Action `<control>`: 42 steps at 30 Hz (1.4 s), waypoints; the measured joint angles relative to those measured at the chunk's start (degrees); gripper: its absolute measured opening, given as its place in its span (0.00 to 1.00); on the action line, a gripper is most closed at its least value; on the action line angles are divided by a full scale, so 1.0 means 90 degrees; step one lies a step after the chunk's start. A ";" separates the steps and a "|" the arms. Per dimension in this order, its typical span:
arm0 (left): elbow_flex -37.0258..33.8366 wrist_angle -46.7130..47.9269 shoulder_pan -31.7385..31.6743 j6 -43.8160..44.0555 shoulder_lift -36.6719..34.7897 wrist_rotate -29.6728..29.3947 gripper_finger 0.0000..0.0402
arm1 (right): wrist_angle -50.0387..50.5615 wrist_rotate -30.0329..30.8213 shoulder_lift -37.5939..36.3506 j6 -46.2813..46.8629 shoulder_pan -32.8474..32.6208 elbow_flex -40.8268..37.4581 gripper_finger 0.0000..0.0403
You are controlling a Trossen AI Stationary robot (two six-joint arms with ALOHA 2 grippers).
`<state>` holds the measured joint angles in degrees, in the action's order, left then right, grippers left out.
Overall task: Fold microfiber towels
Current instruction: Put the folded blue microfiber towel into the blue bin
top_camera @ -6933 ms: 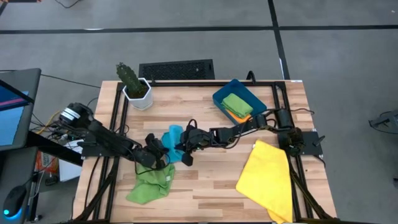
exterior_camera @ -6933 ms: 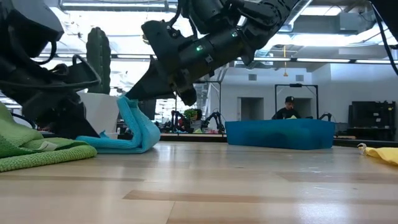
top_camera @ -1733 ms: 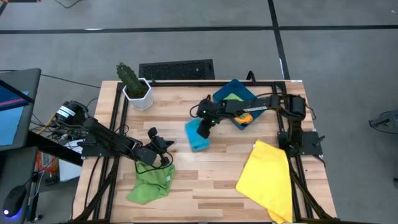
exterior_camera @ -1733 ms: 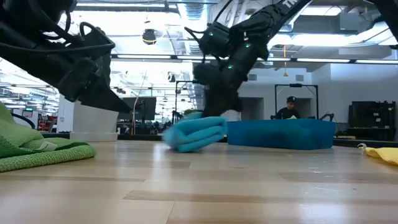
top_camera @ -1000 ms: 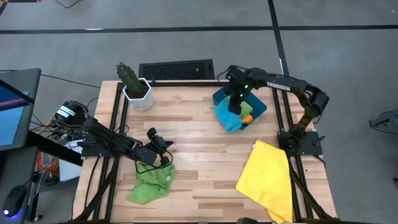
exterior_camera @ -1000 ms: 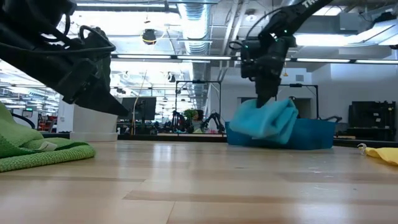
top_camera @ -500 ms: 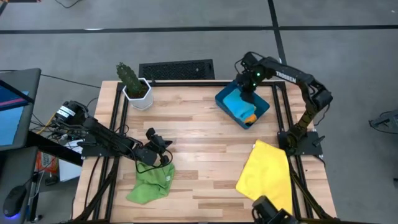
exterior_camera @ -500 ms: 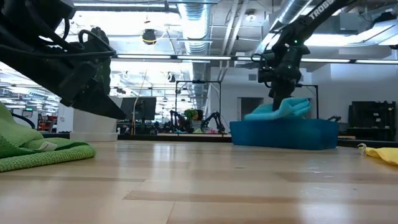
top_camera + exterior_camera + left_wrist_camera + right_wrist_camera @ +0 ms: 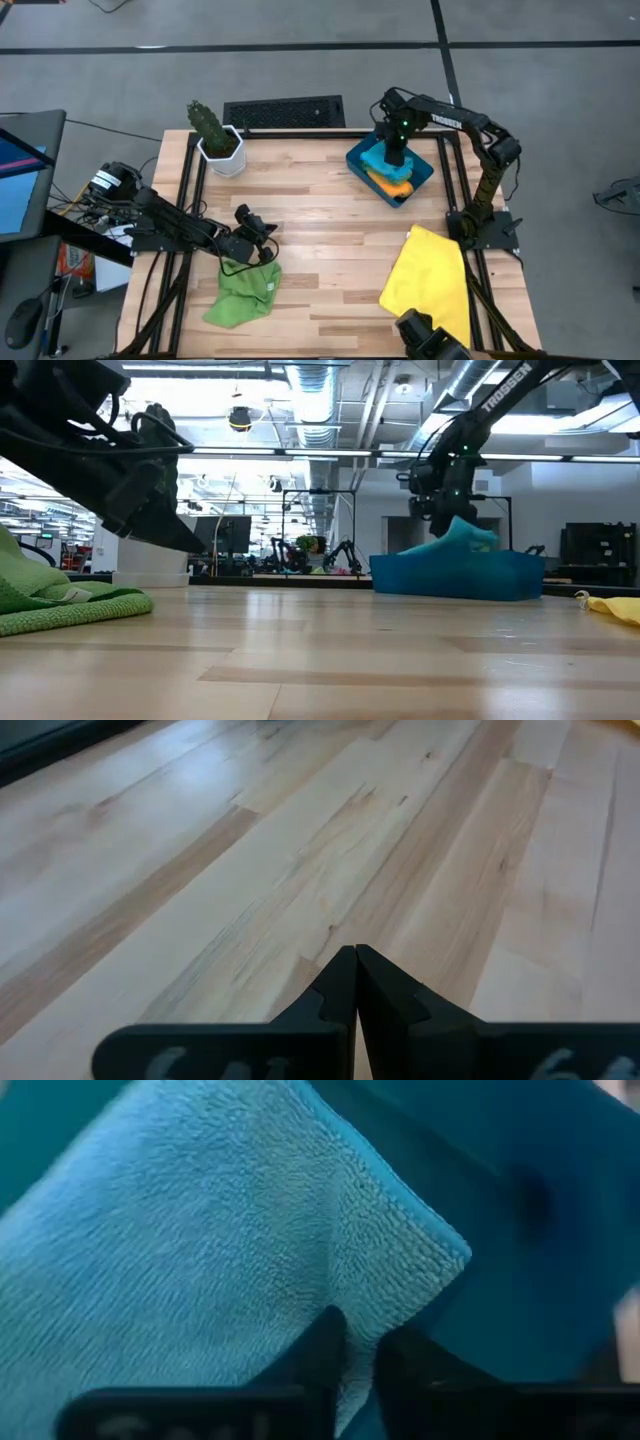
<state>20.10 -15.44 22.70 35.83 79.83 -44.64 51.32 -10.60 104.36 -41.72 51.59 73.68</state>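
The folded light blue towel (image 9: 378,160) lies in the dark teal bin (image 9: 420,175) at the table's far right, on top of the orange towel (image 9: 388,184). It also shows in the low view (image 9: 455,538). My right gripper (image 9: 397,152) stands over the bin, shut on the blue towel. A green towel (image 9: 240,292) lies crumpled at the near left. My left gripper (image 9: 264,229) is shut and empty just beyond it, above bare table. The yellow towel (image 9: 430,282) lies at the near right, partly over the table's edge. My right gripper pinches the light blue towel between its two fingers (image 9: 318,1338) at a thick part beside its hemmed corner (image 9: 372,1312), several layers it seems. The fingers come from above, pointing down. The towel rests in the bin on the orange towel, drawn up into a peak (image 9: 458,525) under the fingers.
A potted cactus (image 9: 213,135) stands at the far left corner. A dark vent grille (image 9: 284,111) lies beyond the far edge. A dark object (image 9: 432,340) shows at the near edge by the yellow towel. Bare wood stretches across the table's middle (image 9: 330,230).
My right gripper has carried the light blue towel from the table's middle toward the far right and over the bin, then down. The towel, which was well away from the bin, now lies inside on the orange towel. My left arm has risen a little.
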 joint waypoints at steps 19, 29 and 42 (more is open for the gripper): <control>0.0000 0.0230 0.0002 0.0024 0.0000 0.0088 0.00 | -0.1774 -0.2616 -0.2880 0.1880 0.0207 -0.2240 0.35; 0.0000 0.0229 0.0002 -0.0070 0.0000 0.0086 0.00 | -0.4862 -0.2223 -0.3838 0.2810 0.0063 -0.5184 0.18; 0.0314 0.0405 -0.0010 -0.0400 -0.0111 0.0372 0.00 | -0.5235 -0.1789 -0.3688 0.3171 0.0061 -0.5008 0.16</control>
<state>22.92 -11.79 22.61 32.23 78.84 -41.30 4.21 -26.70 71.17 -13.18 52.14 28.61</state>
